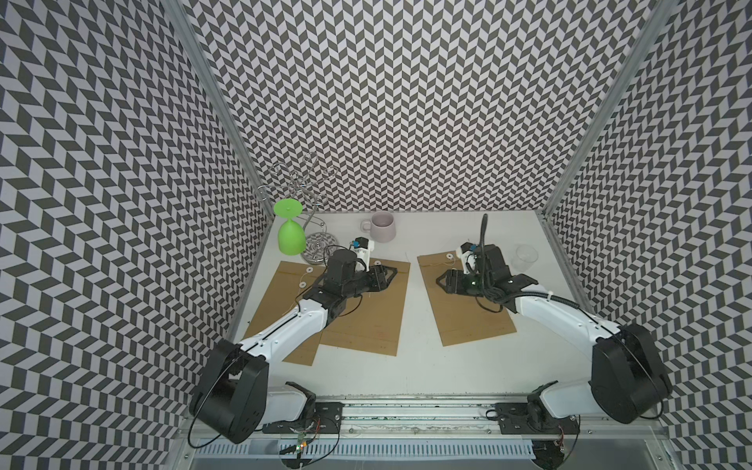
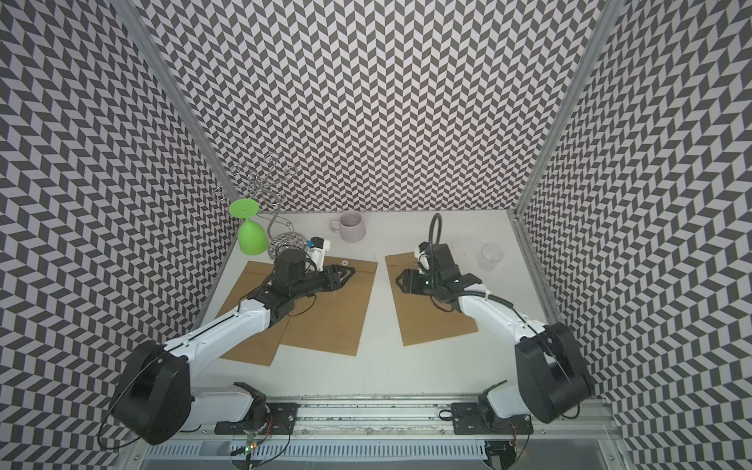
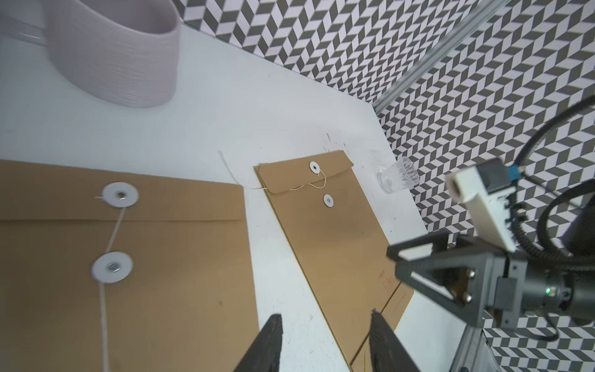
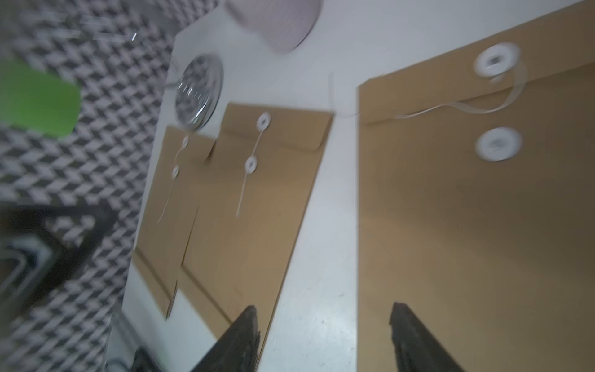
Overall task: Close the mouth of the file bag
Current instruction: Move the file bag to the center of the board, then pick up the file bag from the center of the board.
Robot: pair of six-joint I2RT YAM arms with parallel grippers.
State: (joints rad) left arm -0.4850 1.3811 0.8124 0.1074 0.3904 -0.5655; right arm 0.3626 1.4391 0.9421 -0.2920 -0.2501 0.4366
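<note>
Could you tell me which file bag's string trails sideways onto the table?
The lone bag beside the clear glass; the overlapping pair's strings run straight down past their lower buttons.

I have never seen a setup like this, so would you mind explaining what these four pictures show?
Gladly. It is a robot with two arms mounted at the near edge of a white table. Two pictures come from a camera overhead; both top views show nearly the same whole scene. The other two come from a small camera on each wrist, looking out past that arm's claw. On the table lie three brown file bags with string-and-button closures: the right bag alone, and the middle bag overlapping the left bag. At the back are a pale mug, a wire rack, a green glass upside down beside it, and a clear cup. The left claw and the right claw are both open and hold nothing.
</note>
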